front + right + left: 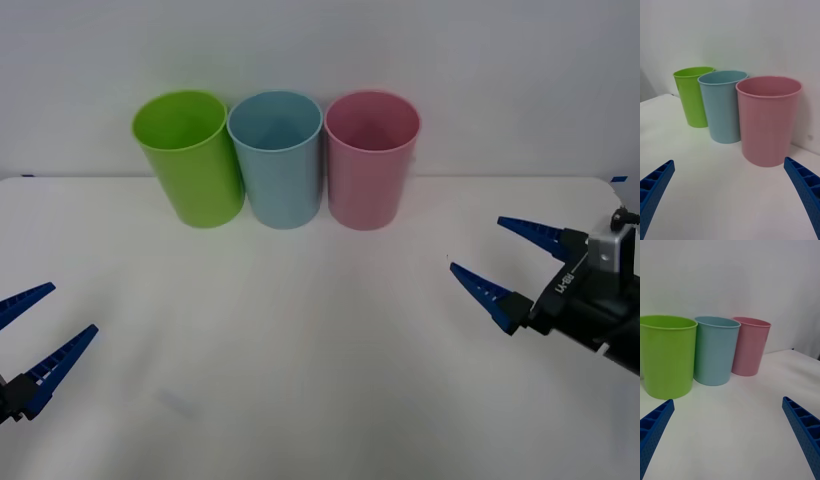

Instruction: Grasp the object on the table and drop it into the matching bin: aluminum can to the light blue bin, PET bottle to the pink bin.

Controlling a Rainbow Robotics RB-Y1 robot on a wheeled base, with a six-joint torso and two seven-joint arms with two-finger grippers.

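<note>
We see three tall bins standing upright in one row at the far side of the white bench, close to the wall. From the robot's left to its right they are the lime green bin, the light blue bin and the pink bin. The green bin and the blue bin touch each other or almost touch, and the pink bin stands just beside the blue one. Their openings face up, and from the front view we see nothing lying inside them, though the bottoms are partly hidden.

The left hand is at the near left edge of the bench, well apart from the bins. Its two blue ribbed fingers are spread wide and they hold nothing. In the left wrist view we see the green bin nearest, then the blue, then the pink.

The right hand is on the right side, nearer to the pink bin than to the others but not touching it. Its fingers are also wide apart and empty. In the right wrist view the pink bin stands nearest, between the two fingers.

The PET bottle we cannot find on the bench or in either hand.
</note>
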